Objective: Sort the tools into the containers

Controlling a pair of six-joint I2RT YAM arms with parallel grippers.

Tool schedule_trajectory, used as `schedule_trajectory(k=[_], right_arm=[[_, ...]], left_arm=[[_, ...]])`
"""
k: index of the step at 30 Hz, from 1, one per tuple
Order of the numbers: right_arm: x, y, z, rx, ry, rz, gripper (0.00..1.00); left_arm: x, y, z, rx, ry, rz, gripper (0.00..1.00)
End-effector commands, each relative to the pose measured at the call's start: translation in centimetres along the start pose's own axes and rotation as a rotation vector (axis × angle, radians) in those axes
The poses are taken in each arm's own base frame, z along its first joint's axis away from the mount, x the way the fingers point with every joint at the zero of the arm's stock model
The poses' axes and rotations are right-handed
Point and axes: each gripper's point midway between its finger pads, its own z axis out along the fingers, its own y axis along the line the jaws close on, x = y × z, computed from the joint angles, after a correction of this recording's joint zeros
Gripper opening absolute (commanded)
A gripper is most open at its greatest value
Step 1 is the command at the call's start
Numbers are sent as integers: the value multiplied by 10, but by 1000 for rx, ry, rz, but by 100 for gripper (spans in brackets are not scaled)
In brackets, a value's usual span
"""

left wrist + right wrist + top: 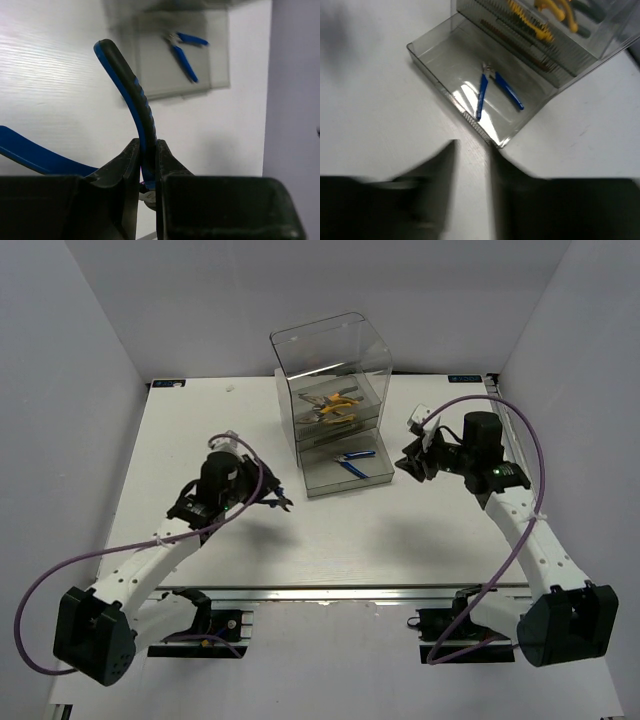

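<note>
White table (50,75), left claw (147,152), blue-black pliers (131,92)

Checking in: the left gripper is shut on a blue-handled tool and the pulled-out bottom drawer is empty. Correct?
Not quite. The left gripper is shut on the blue-handled tool, but the pulled-out bottom drawer is not empty: a pair of blue-handled cutters lies in it, as the right wrist view shows.

bare table (380,540) lies open between the left gripper (148,150) holding pliers (125,85) and the pulled-out drawer (325,472), uncovered above, with the cabinet (330,360) behind and the right gripper (407,463) beside it.
</note>
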Motion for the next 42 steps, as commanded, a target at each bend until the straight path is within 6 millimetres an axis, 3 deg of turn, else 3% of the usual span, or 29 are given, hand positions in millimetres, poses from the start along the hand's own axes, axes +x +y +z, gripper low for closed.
schedule_trajectory(k=[1,3,4,5,8,11,13,14,17,18,20,21,22,25,26,30,35,42], right_arm=[[-15,13,-4,-140,-51,54,24],[-15,10,-9,-140,-57,63,14],[-18,10,-12,-139,-70,54,12],[-18,9,-14,-135,-79,50,12],[-21,4,-23,-101,-98,17,13],[-20,1,-30,-74,-99,6,14],[-17,-3,-35,-54,-95,13,15],[-16,-3,-36,-50,-94,15,15],[-12,-7,-42,-26,-89,20,16],[-11,-8,-43,-22,-88,17,16],[-10,-6,-43,-24,-90,13,16],[-7,-12,-49,3,-85,22,16],[-6,-11,-49,4,-84,24,16],[-3,-11,-50,4,-84,30,17],[-1,-10,-50,3,-83,34,17],[2,-9,-50,-1,-83,41,17],[8,-5,-49,-16,-83,49,18],[20,6,-49,-44,-68,41,22]], left_arm=[[-3,-61,-2,164,-82,140,0],[3,-77,-1,183,-87,236,0],[21,-86,4,193,-46,289,0],[18,-102,3,220,-55,320,0],[34,-128,16,224,-22,492,0],[56,-130,33,170,45,704,0],[54,-145,36,163,50,849,0],[60,-141,46,141,80,899,0],[53,-156,52,148,97,1062,0],[59,-147,61,134,142,1170,0],[52,-161,67,150,138,1250,0],[58,-153,77,140,185,1339,0],[54,-164,80,165,178,1383,0],[67,-158,96,214,266,1569,0],[65,-165,98,234,264,1612,0],[67,-156,116,256,331,1825,0],[61,-139,152,184,387,1909,0],[50,-123,182,110,365,1928,0]])
